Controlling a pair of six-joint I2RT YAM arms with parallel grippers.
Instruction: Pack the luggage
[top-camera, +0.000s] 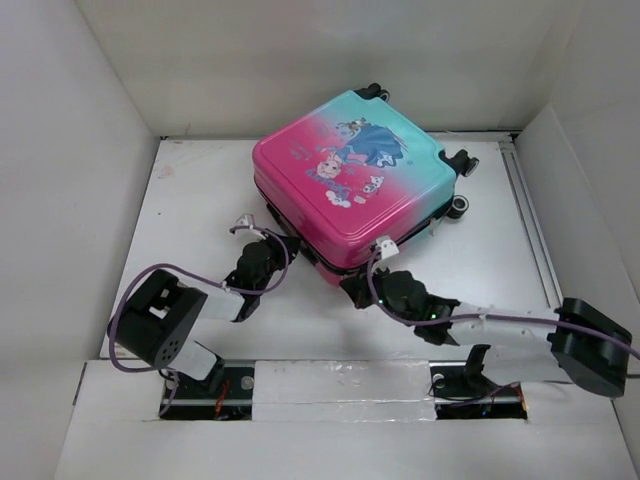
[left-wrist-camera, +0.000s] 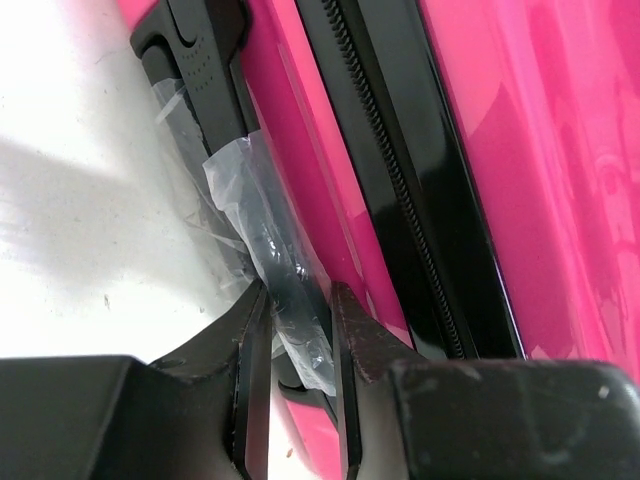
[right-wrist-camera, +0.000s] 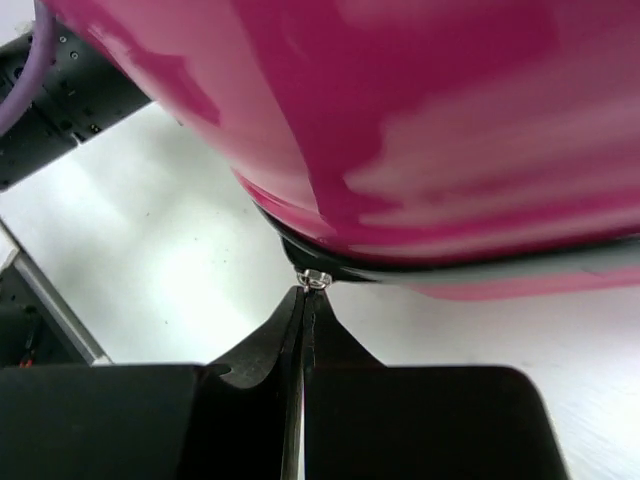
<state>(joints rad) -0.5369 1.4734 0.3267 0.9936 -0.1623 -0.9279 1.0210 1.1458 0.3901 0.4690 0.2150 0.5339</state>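
- Black arm bases are bolted at the near edge of a white table (top-camera: 200, 190). The left arm (top-camera: 165, 325) and the right arm (top-camera: 520, 335) both reach away towards the suitcase (top-camera: 350, 180).
- The left gripper (left-wrist-camera: 298, 300) is at the suitcase's near left side. It is clamped on a black handle (left-wrist-camera: 210, 90), with one finger (left-wrist-camera: 250, 345) pressing on each side of the bar.
- Clear plastic film (left-wrist-camera: 232, 185) is wrapped around that handle, crumpled where the fingers pinch it.
- Just beside the handle, the pink shell meets the black zipper (left-wrist-camera: 400, 210), which runs along the suitcase's edge.
- The right gripper (right-wrist-camera: 302, 292) is at the suitcase's nearest corner, up at the height of the seam. Its fingers are pressed flat together with no gap between them.
- The right fingertips touch a small silver ring (right-wrist-camera: 314, 278) hanging from the dark seam. I cannot tell whether the ring is actually pinched.
- The suitcase lies flat and closed in the middle of the table, turned corner-on to the arms. Its lid is pink on the near side and fades to teal on the far side, with a cartoon print (top-camera: 355, 160) on top.
- Black-and-white wheels (top-camera: 460, 160) stick out from its far right end.
- A metal rail (top-camera: 530, 220) runs along the table's right side, well apart from the suitcase.
- Pale walls (top-camera: 300, 60) close in the table at the back and on both sides.
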